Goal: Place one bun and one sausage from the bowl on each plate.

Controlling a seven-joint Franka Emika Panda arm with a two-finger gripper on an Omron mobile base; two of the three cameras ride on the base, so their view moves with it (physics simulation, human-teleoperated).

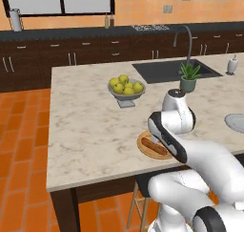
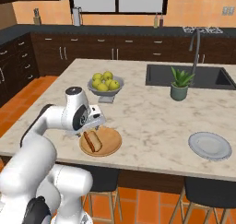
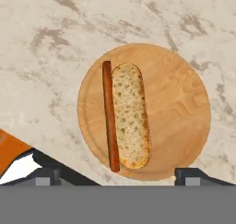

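Observation:
A tan-orange wooden plate (image 3: 184,103) (image 2: 112,142) (image 1: 144,152) lies near the counter's front edge. On it a bun (image 3: 131,114) (image 2: 95,139) and a sausage (image 3: 109,114) (image 1: 153,146) lie side by side, touching. My gripper (image 3: 119,177) (image 2: 91,127) hovers just above them, open, with nothing between its fingertips (image 3: 46,176). The pale grey-white plate (image 2: 209,145) (image 1: 236,122) sits bare farther right along the counter. The bowl is in view.
A grey footed bowl of yellow-green fruit (image 1: 126,89) (image 2: 106,84) stands behind the wooden plate. A potted plant (image 1: 189,78) (image 2: 179,85) stands beside the sink (image 1: 164,71) (image 2: 189,75), and a soap dispenser (image 1: 232,64) at the far right. Stools (image 2: 203,195) stand under the counter's front edge.

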